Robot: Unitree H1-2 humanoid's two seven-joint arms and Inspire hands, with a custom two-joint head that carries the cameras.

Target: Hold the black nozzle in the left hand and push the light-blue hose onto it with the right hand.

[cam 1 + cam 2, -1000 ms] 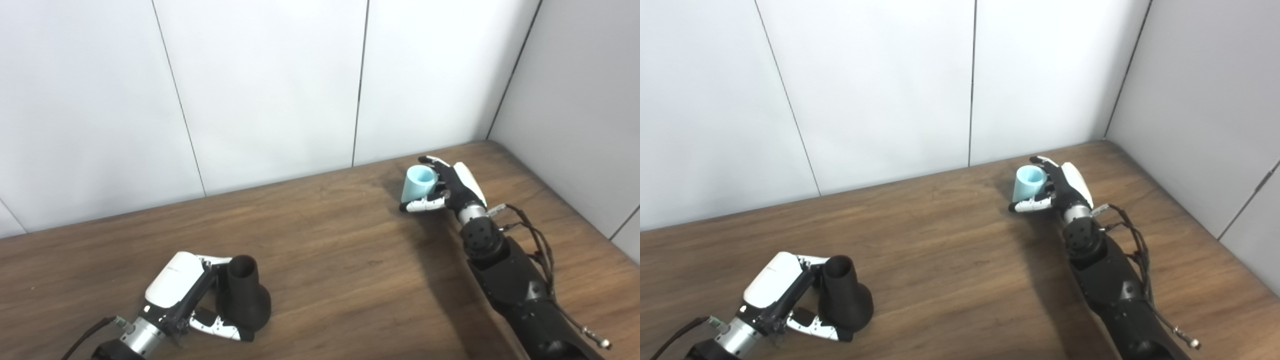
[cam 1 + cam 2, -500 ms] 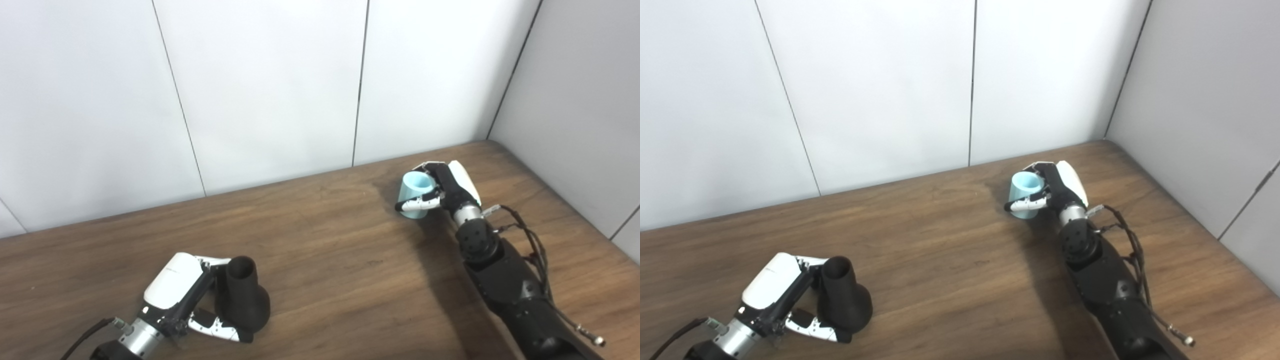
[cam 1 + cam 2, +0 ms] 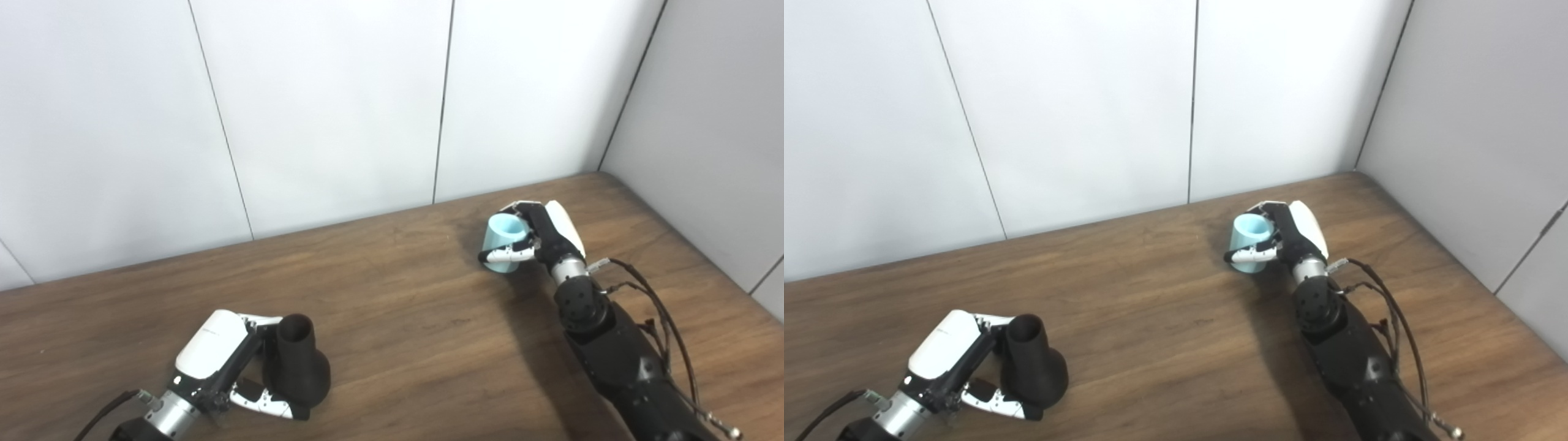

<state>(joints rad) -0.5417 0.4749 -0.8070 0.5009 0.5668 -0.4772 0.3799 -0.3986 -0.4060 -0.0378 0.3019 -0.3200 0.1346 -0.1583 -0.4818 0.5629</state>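
Your left hand (image 3: 214, 361) wraps its fingers around the upright black nozzle (image 3: 296, 367) near the table's (image 3: 398, 331) front. Your right hand (image 3: 1295, 236) grips the light-blue hose (image 3: 1249, 244) well apart; its lower end seems lifted, but is hidden.

Brown wood-grain bench (image 3: 398, 306): a flat top with lengthwise grain, butting against white panelled walls at its far edge and right edge, the two walls meeting at the bench's far right corner.

Item standing on it: one black flared funnel-shaped nozzle (image 3: 295, 365), upright, wide base down on the wood, narrow open mouth upward. It sits at the near left part of the bench, well apart from the far right corner.

The light-blue short cylindrical hose piece (image 3: 503, 244), towards the far right corner, is tilted; whether it touches the wood cannot be told.
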